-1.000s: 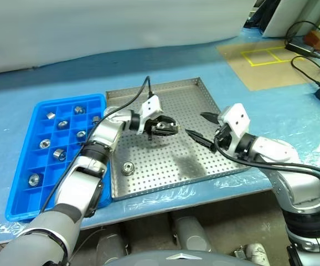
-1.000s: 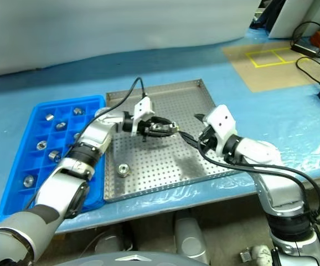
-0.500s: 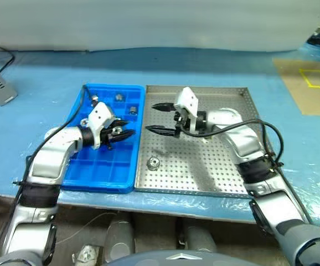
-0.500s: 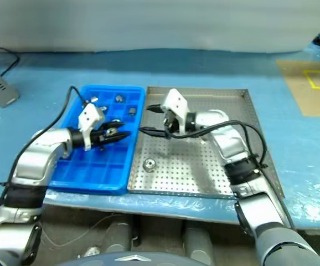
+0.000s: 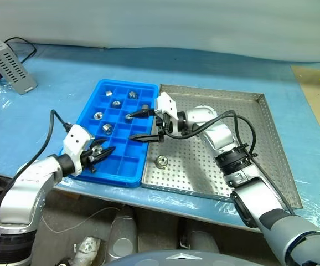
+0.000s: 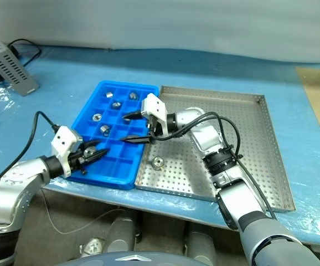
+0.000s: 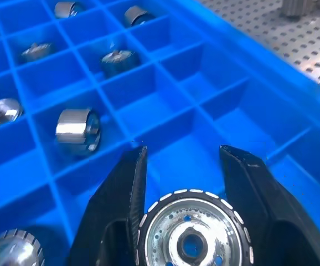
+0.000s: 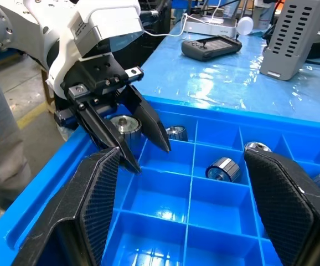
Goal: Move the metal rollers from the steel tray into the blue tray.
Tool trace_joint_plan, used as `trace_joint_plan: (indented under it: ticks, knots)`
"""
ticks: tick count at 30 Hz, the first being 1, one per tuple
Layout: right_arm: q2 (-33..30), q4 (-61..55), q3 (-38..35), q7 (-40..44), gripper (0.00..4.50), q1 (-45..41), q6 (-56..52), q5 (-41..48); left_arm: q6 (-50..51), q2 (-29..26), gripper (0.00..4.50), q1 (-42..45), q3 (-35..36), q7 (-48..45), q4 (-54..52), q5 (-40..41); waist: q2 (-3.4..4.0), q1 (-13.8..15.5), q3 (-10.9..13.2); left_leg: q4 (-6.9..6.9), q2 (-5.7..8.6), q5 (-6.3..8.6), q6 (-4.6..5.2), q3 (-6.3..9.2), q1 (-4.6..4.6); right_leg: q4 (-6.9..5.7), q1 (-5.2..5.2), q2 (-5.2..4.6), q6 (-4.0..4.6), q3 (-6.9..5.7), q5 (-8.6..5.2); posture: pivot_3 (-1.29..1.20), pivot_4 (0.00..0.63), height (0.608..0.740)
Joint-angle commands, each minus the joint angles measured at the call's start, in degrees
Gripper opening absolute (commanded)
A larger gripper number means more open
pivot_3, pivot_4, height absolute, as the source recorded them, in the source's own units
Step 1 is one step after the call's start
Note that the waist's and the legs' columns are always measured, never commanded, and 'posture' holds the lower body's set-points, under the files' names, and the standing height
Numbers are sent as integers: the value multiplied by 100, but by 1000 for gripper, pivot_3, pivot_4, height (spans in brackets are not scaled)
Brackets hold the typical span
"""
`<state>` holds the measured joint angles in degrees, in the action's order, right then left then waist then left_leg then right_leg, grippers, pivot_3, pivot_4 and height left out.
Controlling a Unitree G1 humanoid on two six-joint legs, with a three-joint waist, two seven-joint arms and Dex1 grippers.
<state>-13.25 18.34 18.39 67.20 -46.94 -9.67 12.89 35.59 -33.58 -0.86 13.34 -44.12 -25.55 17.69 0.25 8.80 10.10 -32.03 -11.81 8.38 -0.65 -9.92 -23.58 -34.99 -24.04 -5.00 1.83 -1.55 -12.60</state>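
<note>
I am judging the task as nearly finished. My left gripper (image 5: 97, 154) is holding a roller (image 7: 192, 237) clamped between its fingers, over the near rows of the blue tray (image 5: 128, 178). I am counting about six rollers already lying in the tray's far compartments, one in each, for example this one (image 5: 108, 128). All but one of the near compartments are standing empty. In the steel tray (image 5: 271, 166) I am seeing a few rollers (image 5: 161, 161) left, one upright near the edge beside the blue tray. My right gripper (image 5: 143, 124) is hanging wide apart and empty over the blue tray's edge.
</note>
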Motion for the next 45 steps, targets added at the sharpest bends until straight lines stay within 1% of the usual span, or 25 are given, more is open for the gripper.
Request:
trace_joint_plan:
  ticks: [1, 3, 7, 12, 14, 16, 17, 18, 19, 25, 27, 31, 34, 37, 40, 42, 45]
  knots:
    - [115, -73, -28, 53, 3745, -136, 129, 2, -94, -180, 1762, -198, 421, 95, -223, 140, 0, 0, 0, 1, -1, -1, -1, 0, -2, 0, -2, 2, -1, 0, -1, 345, 150, 740]
    - [141, -70, -39, 51, 3745, -134, 128, -23, -85, -223, 1762, -331, 469, 92, -253, 216, 0, 1, 0, 4, -1, -1, -2, 1, -5, 1, -8, 4, -3, 2, -2, 345, 150, 740]
    - [128, -87, -54, 19, 3745, -110, 141, -85, -182, -288, 1762, -468, 265, 71, -207, 182, -1, -1, 0, 10, 0, -2, -3, -1, -7, 3, -12, 4, -7, 3, -4, 320, 150, 740]
    - [61, -159, -115, -42, 3745, -33, 111, -131, -36, -309, 1762, -359, 42, 165, -173, 220, -1, -5, -1, 11, 0, -4, -6, -3, -6, 2, -12, 4, -7, 4, -4, 296, 150, 740]
    - [41, -190, -124, -99, 3745, 7, 112, -150, 2, -270, 1762, -260, 5, 262, -6, 198, -1, -7, -1, 11, -1, -4, -6, -5, -5, 1, -13, 5, -7, 4, -4, 288, 150, 740]
    - [31, -213, -120, -172, 3745, 39, 122, -177, -30, -310, 2491, -248, -71, 233, 120, 171, -1, -12, -1, 11, -2, -6, -9, -7, -5, -1, -13, 7, -7, 4, -4, 283, 150, 740]
    - [31, -240, -125, -200, 3745, 55, 105, -170, -11, -334, 2727, -262, -95, 244, 118, 159, -1, -14, -1, 11, -2, -6, -10, -7, -5, -1, -14, 8, -7, 4, -4, 272, 150, 740]
    - [27, -270, -131, -218, 3745, 70, 87, -158, -10, -356, 3087, -270, -117, 246, 105, 150, -1, -19, -1, 11, -2, -6, -10, -8, -5, -2, -14, 8, -7, 4, -4, 269, 150, 740]
    - [16, -300, -140, -234, 3745, 82, 71, -147, -29, -375, 3340, -271, -123, 206, 106, 173, -1, -21, -1, 11, -2, -6, -10, -8, -4, -2, -14, 8, -7, 6, -4, 263, 150, 740]
    - [-127, -484, -204, -306, 3745, 174, -43, -102, -408, -551, 3340, -6, -106, -36, 509, 170, -3, -21, -2, 11, -3, -11, -17, -9, -1, -6, -14, 22, -7, 8, -4, 221, 150, 740]
    - [-267, -692, -265, -286, 3745, 260, -219, -21, -369, -582, 3340, 238, -131, -166, 530, 345, -3, -4, -2, 11, -3, -15, -24, -8, 1, -10, -14, 29, -7, 7, -4, 202, 150, 740]
    - [-891, -1383, -388, -27, 3745, 764, -876, 245, -164, -701, 3340, 728, -314, -601, 187, 810, -9, -6, -5, 1, -3, -18, -28, -6, 1, -21, -12, 31, -7, 11, -3, 170, 150, 740]
    - [-1299, -1766, -333, 69, 3745, 1179, -1047, 219, -551, -801, 3340, 938, -694, -1025, 261, 726, -10, -32, -6, -6, -3, -16, -26, -9, 10, -25, -7, 30, -7, 17, -3, 122, 150, 740]
    - [-1424, -1940, -274, 27, 3745, 1334, -1215, 201, -803, -808, 3340, 1175, -1132, -1298, 578, 546, -9, -142, -6, -4, -7, -22, -36, -11, 23, -38, -9, 43, -8, 24, -3, 89, 150, 740]
    - [-1533, -2043, -99, 75, 3745, 1593, -1256, 84, -862, -682, 3340, 1480, -1521, -1562, 830, 594, -9, -207, -6, 6, -16, -38, -62, -10, 37, -58, -14, 58, -7, 30, -4, 45, 150, 740]
    - [-1506, -2021, -46, -18, 3745, 1709, -1263, 27, -851, -679, 3340, 1594, -1668, -1763, 968, 668, -9, -213, -6, 10, -23, -44, -70, -10, 42, -63, -14, 65, -5, 31, -5, 45, 150, 740]
    - [-1374, -1785, -7, -257, 3745, 1714, -1209, -116, -929, -716, 3340, 1651, -1739, -2070, 1184, 732, -9, -300, -6, 10, -22, -45, -71, -10, 42, -66, -15, 66, -3, 31, -5, 21, 150, 740]
